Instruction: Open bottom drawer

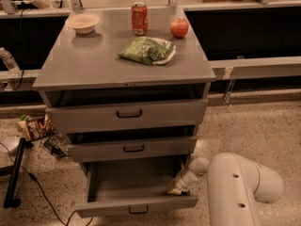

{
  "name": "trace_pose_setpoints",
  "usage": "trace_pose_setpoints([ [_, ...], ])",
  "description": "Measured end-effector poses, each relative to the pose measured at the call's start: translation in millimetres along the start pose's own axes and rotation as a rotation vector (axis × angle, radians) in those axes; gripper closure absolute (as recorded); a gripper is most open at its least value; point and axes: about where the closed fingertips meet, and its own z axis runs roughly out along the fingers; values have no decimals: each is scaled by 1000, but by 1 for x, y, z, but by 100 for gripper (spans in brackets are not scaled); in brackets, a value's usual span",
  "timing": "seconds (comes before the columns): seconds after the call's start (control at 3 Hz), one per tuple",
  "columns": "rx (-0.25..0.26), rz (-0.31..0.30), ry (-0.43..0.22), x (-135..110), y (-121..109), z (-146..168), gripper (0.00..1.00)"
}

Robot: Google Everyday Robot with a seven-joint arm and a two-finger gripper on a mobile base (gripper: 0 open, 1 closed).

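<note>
My gripper (177, 188) sits low at the cabinet's (94, 65) right front corner, inside the bottom drawer (136, 205), against its right wall and just behind the front panel. That drawer stands pulled well out from the cabinet, further than the middle drawer (155, 148) and top drawer (160, 113) above it, which are each a little ajar. Its handle (138, 210) is at the middle of the front panel, left of my gripper and apart from it.

Whether my gripper is spread or closed I cannot tell: its tip blends with the drawer wall. My arm (235, 187) reaches in from the cabinet's right and is cut off at the lower edge. The rear of the drawer is hidden under the middle drawer. On the cabinet top are a bowl (83, 22), can (139, 18), apple (179, 28) and bag (147, 50).
</note>
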Motion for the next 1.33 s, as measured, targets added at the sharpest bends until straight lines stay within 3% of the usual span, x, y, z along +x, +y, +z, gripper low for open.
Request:
trace_pose_setpoints([
  [0.33,-28,37,11,5,7,3,100],
  [1.0,-131,175,75,24,9,32,100],
  [1.33,-140,187,80,24,12,31,100],
])
